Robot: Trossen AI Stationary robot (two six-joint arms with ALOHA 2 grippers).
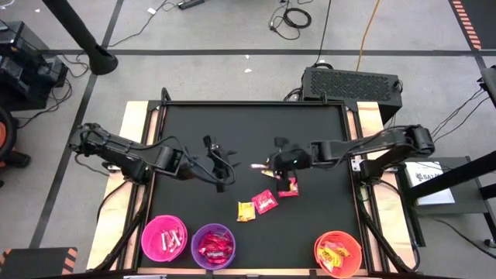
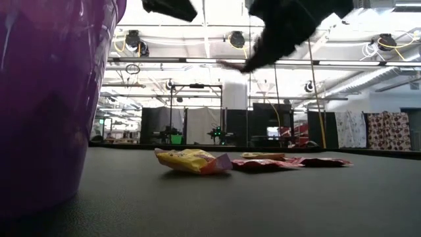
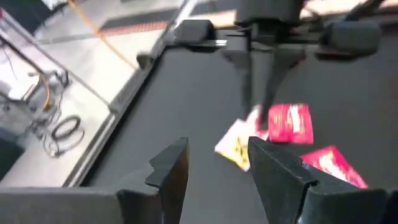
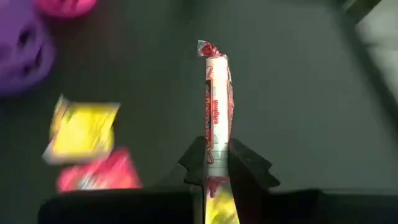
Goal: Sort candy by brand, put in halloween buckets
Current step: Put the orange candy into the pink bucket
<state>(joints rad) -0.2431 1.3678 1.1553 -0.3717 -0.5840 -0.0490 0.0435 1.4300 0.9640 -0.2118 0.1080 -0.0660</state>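
Fingers of my right gripper (image 4: 217, 163) pinch a pale candy roll (image 4: 216, 106); left gripper (image 3: 214, 165) waits, parted. Next, I judge: carry to the pink bucket (image 1: 164, 238), seven o'clock.

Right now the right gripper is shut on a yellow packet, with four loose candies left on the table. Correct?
Not quite. The right gripper is shut on a pale pink-white candy roll, not a yellow packet; the right wrist view shows it. The four loose candies on the table are right.
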